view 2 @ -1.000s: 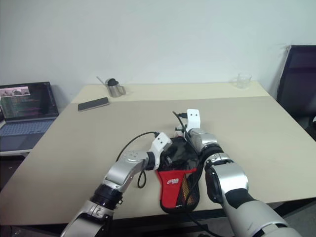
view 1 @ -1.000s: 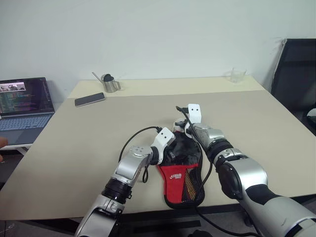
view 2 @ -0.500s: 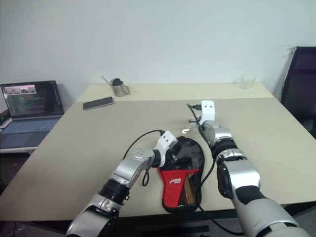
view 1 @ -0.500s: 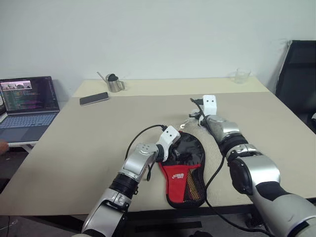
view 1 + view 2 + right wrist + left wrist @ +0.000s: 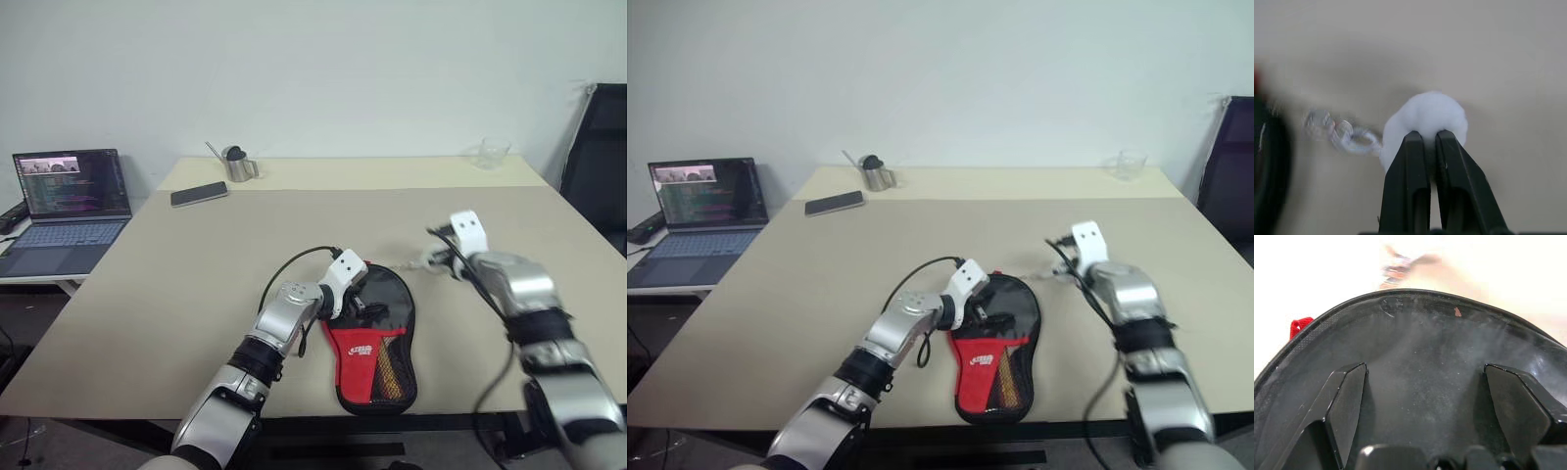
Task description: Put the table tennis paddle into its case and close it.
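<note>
Mostly bare beige table (image 5: 196, 264), white wall (image 5: 313, 69)

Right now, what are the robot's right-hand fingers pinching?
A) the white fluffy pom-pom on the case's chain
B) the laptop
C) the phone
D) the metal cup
A: in the right wrist view the right gripper has its two black fingers closed on the white pom-pom, whose chain leads toward the case.
</note>
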`<action>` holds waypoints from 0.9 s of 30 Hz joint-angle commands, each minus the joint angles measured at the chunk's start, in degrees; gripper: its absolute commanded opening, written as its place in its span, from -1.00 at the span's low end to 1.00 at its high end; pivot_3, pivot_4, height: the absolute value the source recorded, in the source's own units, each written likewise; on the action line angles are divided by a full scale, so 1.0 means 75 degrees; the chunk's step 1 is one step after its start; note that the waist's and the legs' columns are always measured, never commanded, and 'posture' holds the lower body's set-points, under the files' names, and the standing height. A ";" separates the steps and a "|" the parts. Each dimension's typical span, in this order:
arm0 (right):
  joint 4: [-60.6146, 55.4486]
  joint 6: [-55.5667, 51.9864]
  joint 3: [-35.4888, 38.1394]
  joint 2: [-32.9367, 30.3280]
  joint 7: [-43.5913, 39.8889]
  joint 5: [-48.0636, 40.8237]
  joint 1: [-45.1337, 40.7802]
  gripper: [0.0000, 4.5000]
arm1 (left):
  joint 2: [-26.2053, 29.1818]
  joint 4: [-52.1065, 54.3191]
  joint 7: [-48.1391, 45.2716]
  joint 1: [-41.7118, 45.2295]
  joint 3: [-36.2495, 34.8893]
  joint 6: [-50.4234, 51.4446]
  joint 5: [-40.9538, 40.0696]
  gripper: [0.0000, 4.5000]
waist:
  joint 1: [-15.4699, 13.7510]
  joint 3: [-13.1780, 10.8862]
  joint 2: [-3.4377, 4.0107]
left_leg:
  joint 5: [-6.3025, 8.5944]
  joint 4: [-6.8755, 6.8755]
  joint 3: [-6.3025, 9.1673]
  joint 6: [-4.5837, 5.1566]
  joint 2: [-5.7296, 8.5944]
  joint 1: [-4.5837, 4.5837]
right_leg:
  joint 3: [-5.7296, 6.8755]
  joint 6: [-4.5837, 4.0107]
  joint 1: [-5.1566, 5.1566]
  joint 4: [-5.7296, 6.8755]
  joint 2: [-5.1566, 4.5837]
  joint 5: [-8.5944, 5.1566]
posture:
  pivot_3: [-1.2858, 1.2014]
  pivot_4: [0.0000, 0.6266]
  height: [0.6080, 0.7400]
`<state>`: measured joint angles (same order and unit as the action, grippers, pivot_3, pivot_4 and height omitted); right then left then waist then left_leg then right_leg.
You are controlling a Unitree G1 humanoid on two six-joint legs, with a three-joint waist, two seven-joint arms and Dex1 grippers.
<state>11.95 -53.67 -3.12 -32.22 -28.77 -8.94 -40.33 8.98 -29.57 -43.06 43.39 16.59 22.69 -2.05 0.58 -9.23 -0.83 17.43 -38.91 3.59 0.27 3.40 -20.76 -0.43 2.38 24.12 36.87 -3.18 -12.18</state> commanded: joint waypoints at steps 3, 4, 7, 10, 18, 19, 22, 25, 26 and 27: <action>-0.2315 -0.0782 -0.0369 -0.1269 -0.1532 -0.0661 0.0521 -0.99 | -0.0057 -0.0777 -0.0060 -0.0066 0.0187 0.0015 0.0289 0.88 | 0.0003 0.0004 0.0006 | 0.0000 0.0001 0.0003 -0.0001 -0.0008 0.0012 | 0.0008 0.0035 -0.0010 0.0001 0.0004 -0.0022 | 0.03 -0.52 1.00; -0.2528 -0.0770 -0.0410 -0.1483 -0.1764 -0.0748 0.0589 -0.99 | -0.0072 -0.0835 -0.0072 -0.0034 0.0191 -0.0015 0.0300 0.88 | -0.0003 0.0004 0.0006 | -0.0001 0.0000 0.0005 -0.0001 -0.0008 0.0012 | 0.0012 0.0041 -0.0012 0.0001 0.0005 -0.0025 | 0.03 -0.52 1.00; -0.2924 -0.0527 -0.0594 -0.2047 -0.2339 -0.0829 0.0762 -0.99 | -0.0106 -0.0998 -0.0123 0.0051 0.0231 -0.0110 0.0342 0.88 | -0.0025 0.0003 0.0003 | -0.0001 -0.0003 0.0005 -0.0001 -0.0001 0.0011 | 0.0022 0.0047 -0.0015 -0.0001 0.0006 -0.0029 | 0.03 -0.52 1.00; -0.3309 0.0000 -0.0883 -0.2652 -0.2991 -0.0790 0.1088 -0.99 | -0.0147 -0.1132 -0.0154 0.0125 0.0267 -0.0177 0.0383 0.88 | -0.0068 0.0003 0.0001 | 0.0000 -0.0003 0.0006 -0.0001 0.0000 0.0007 | 0.0026 0.0051 -0.0014 -0.0006 0.0005 -0.0031 | 0.03 -0.52 1.00; -0.4086 0.1727 -0.1160 -0.4002 -0.4592 -0.0735 0.2177 -0.99 | -0.0232 -0.1375 -0.0200 0.0245 0.0341 -0.0294 0.0508 0.88 | -0.0091 -0.0001 -0.0008 | 0.0001 -0.0002 0.0024 -0.0004 0.0002 -0.0001 | 0.0032 0.0063 -0.0018 -0.0019 -0.0002 -0.0039 | 0.03 -0.52 1.00; -0.4164 0.1867 -0.1112 -0.4125 -0.4804 -0.0809 0.2322 -0.99 | -0.0229 -0.1423 -0.0200 0.0264 0.0384 -0.0297 0.0559 0.88 | -0.0092 -0.0001 -0.0009 | 0.0001 -0.0002 0.0024 -0.0004 0.0001 -0.0001 | 0.0032 0.0064 -0.0019 -0.0019 -0.0002 -0.0040 | 0.03 -0.52 1.00; -0.4372 0.2106 -0.0934 -0.4402 -0.5372 -0.1108 0.2711 -0.99 | -0.0235 -0.1591 -0.0145 0.0323 0.0447 -0.0328 0.0686 0.88 | -0.0096 -0.0005 -0.0015 | 0.0000 -0.0003 0.0034 -0.0005 0.0001 0.0002 | 0.0044 0.0066 -0.0030 -0.0023 -0.0003 -0.0041 | 0.03 -0.52 1.00; -0.4598 0.2178 -0.0769 -0.4568 -0.5776 -0.1410 0.3014 -0.99 | -0.0253 -0.1770 -0.0047 0.0404 0.0445 -0.0296 0.0757 0.88 | -0.0104 -0.0002 -0.0009 | 0.0001 -0.0003 0.0063 -0.0005 -0.0002 0.0012 | 0.0106 0.0066 -0.0070 -0.0060 -0.0006 -0.0041 | 0.03 -0.52 1.00; -0.4687 0.2206 -0.0722 -0.4632 -0.5929 -0.1516 0.3124 -0.99 | -0.0262 -0.1828 -0.0024 0.0429 0.0449 -0.0307 0.0785 0.88 | -0.0104 -0.0001 -0.0008 | 0.0000 -0.0003 0.0082 -0.0005 -0.0012 0.0015 | 0.0128 0.0066 -0.0094 -0.0093 -0.0011 -0.0040 | 0.03 -0.52 1.00; -0.4796 0.2219 -0.0676 -0.4686 -0.6070 -0.1622 0.3234 -0.99 | -0.0269 -0.1877 -0.0015 0.0449 0.0450 -0.0318 0.0803 0.88 | -0.0110 -0.0001 -0.0009 | 0.0001 -0.0003 0.0095 -0.0005 -0.0014 0.0016 | 0.0141 0.0068 -0.0109 -0.0110 -0.0011 -0.0038 | 0.03 -0.52 1.00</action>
<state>-21.42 -37.83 -10.03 -65.90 -71.17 -18.89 -16.98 6.35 -38.73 -44.41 48.45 17.91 18.38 0.57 -0.24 -9.23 -0.89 17.44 -38.93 4.35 0.23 3.31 -20.64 0.65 2.89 23.26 36.00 -3.27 -12.47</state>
